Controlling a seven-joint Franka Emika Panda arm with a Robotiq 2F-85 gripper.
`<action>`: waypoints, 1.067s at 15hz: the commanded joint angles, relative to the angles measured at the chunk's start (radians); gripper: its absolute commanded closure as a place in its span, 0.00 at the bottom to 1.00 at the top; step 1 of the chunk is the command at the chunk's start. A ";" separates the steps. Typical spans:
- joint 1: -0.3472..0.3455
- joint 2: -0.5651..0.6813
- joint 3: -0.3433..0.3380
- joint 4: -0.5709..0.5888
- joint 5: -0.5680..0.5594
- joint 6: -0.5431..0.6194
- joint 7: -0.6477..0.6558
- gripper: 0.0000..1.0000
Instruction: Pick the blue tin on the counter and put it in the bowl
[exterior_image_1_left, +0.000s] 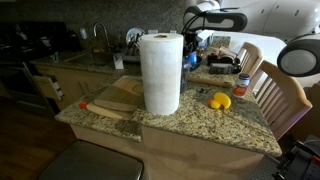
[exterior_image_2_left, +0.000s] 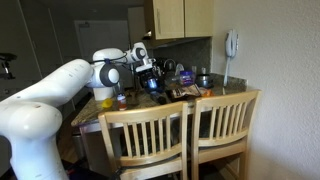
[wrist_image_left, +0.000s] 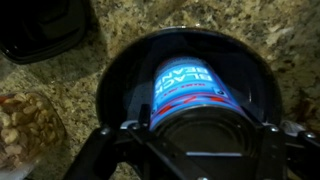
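In the wrist view the blue tin (wrist_image_left: 193, 92) is held roughly upright between my gripper's fingers (wrist_image_left: 197, 135), its label reading "black beans". It hangs directly over the inside of the dark bowl (wrist_image_left: 125, 75) on the granite counter. The fingers press on both sides of the tin's near end. In both exterior views the gripper (exterior_image_1_left: 192, 52) (exterior_image_2_left: 150, 78) is low over the counter, partly hidden behind the paper-towel roll in one. A patch of blue (exterior_image_2_left: 152, 86) shows under the gripper.
A tall paper-towel roll (exterior_image_1_left: 160, 72) stands beside a wooden board (exterior_image_1_left: 112, 100), with a yellow object (exterior_image_1_left: 219, 100) beside it. A jar of nuts (wrist_image_left: 22, 125) and a black container (wrist_image_left: 40, 28) sit near the bowl. Wooden chairs (exterior_image_2_left: 185, 140) line the counter edge.
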 joint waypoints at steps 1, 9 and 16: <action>-0.013 0.012 0.008 -0.013 0.015 -0.020 0.018 0.43; -0.018 -0.001 0.018 -0.019 0.029 -0.045 -0.001 0.43; -0.006 0.004 0.006 -0.007 0.015 -0.056 0.022 0.03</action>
